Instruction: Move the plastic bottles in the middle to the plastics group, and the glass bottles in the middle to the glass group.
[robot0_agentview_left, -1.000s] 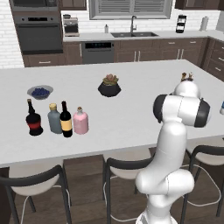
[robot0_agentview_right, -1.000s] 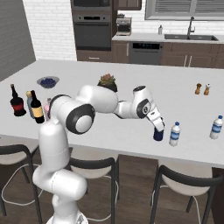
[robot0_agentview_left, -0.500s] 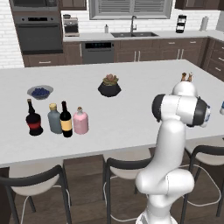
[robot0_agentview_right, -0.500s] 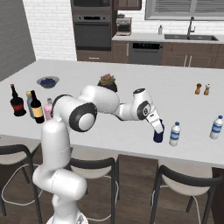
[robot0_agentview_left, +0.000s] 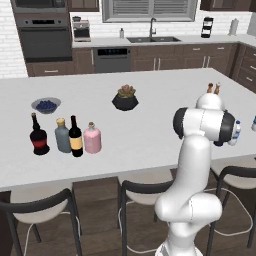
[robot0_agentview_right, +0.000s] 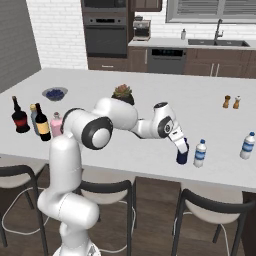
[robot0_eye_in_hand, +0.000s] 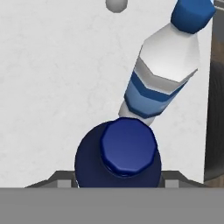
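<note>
Jaws clasp the dark-blue bottle (robot0_agentview_right: 182, 156) standing on the white bench (robot0_agentview_right: 150, 105), just beside a water bottle (robot0_agentview_right: 200, 153), with the sink (robot0_agentview_right: 220, 43) far behind.

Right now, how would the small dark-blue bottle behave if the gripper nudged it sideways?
The dark-blue bottle looks tall for its width, so it could well tip rather than slide. It stands close beside a water bottle, about as tall and narrow, which could topple if bumped.
</note>
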